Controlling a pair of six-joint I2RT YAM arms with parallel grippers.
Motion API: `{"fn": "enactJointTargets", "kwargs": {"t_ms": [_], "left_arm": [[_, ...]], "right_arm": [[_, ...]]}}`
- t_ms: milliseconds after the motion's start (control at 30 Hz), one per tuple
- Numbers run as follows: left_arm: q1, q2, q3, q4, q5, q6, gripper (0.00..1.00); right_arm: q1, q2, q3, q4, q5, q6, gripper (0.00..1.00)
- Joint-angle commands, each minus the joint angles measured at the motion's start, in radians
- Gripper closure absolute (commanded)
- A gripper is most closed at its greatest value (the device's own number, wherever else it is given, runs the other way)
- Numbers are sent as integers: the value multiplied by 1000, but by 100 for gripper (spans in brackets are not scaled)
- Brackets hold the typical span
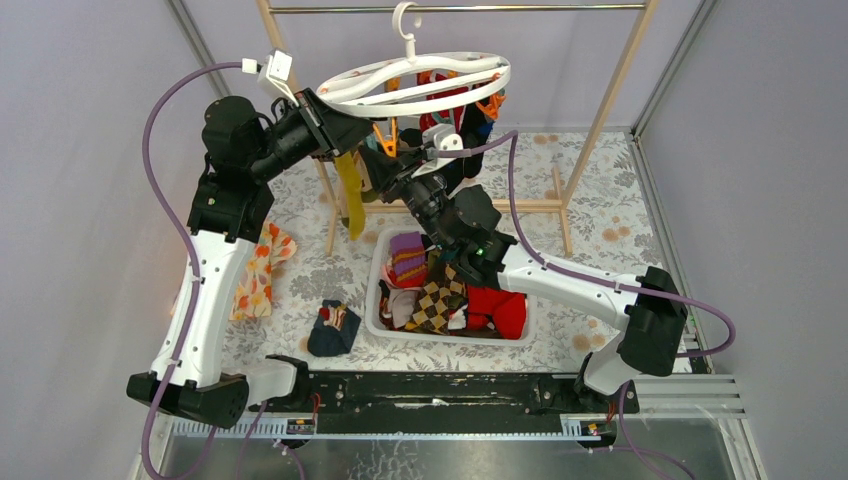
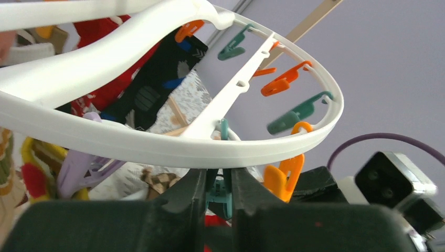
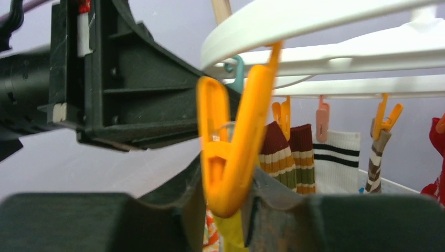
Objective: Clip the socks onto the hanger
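An orange plastic clip hung upright between my right fingers, grip unclear, yellow fabric sock just below; my left fingers pinched a teal plastic clip.

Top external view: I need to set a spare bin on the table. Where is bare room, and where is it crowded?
Bare cloth: far right, between the rack's right post and the wall; also between the orange-flowered cloth and the basket, beyond the dark sock. Crowded: under the hanger and over the basket, where the right arm crosses.
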Motion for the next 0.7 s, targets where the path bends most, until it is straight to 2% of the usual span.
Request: {"fn": "enactJointTargets", "kwargs": {"t_ms": [0, 133, 233, 433, 567, 667], "left_arm": [[-5, 17, 14, 90, -58, -8, 93], [-5, -1, -1, 94, -47, -2, 98], [-5, -11, -7, 87, -44, 19, 99], [-5, -27, -25, 66, -53, 61, 100], [-5, -32, -24, 47, -52, 90, 100], [-5, -32, -22, 38, -48, 102, 100]], "right_arm": [[19, -73, -8, -23, 24, 16, 40], [19, -174, -108, -138, 112, 40, 2], [17, -278, -203, -249, 158, 92, 0], [-3, -448, -308, -657, 238, 331, 0], [-118, -515, -367, -895, 173, 470, 0], [-194, -526, -395, -1014, 125, 500, 1]]}}
